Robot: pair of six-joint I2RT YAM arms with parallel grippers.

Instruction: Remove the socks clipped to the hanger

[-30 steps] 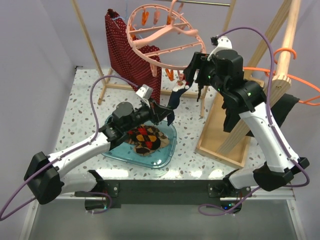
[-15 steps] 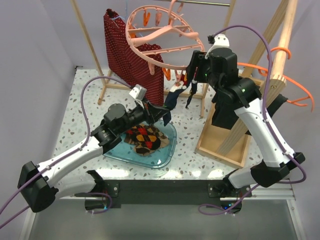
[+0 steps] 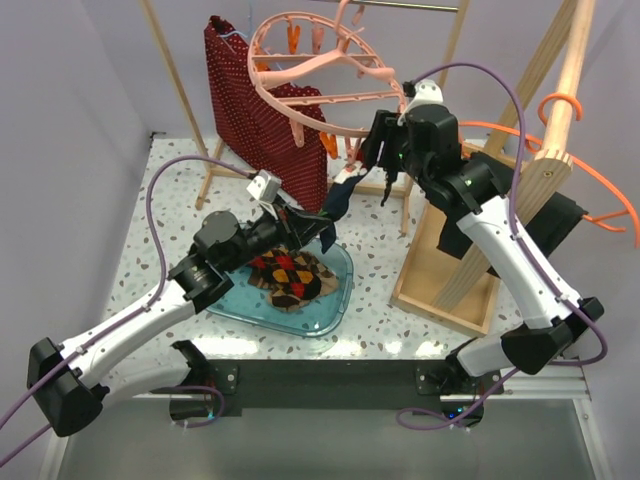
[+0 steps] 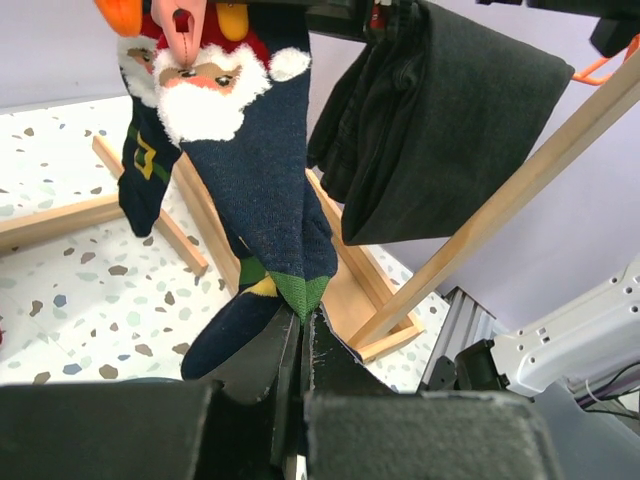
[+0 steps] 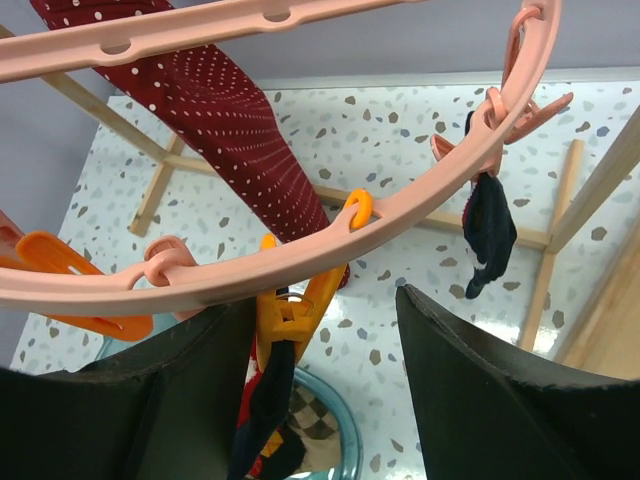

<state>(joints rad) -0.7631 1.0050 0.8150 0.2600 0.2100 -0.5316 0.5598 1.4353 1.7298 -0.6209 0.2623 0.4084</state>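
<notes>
The left arm stretches low and forward from its base, reaching under the hanger (image 5: pixel 420 205). Its pincer (image 4: pixel 303 325) is closed on the green toe of a navy Santa sock (image 4: pixel 260 170), which hangs from a pink peg (image 4: pixel 185 30) on the hanger's ring. The right arm rises steeply and bends at the elbow, bringing its pincer (image 5: pixel 325 305) up to the ring's near edge. That pincer is open, with one finger on each side of an orange peg (image 5: pixel 300 300) below the ring. Another dark sock (image 5: pixel 490 230) hangs from the ring farther along. Below the hanger, more socks (image 3: pixel 290 278) lie in a blue tray (image 3: pixel 335 310) on the worktop.
</notes>
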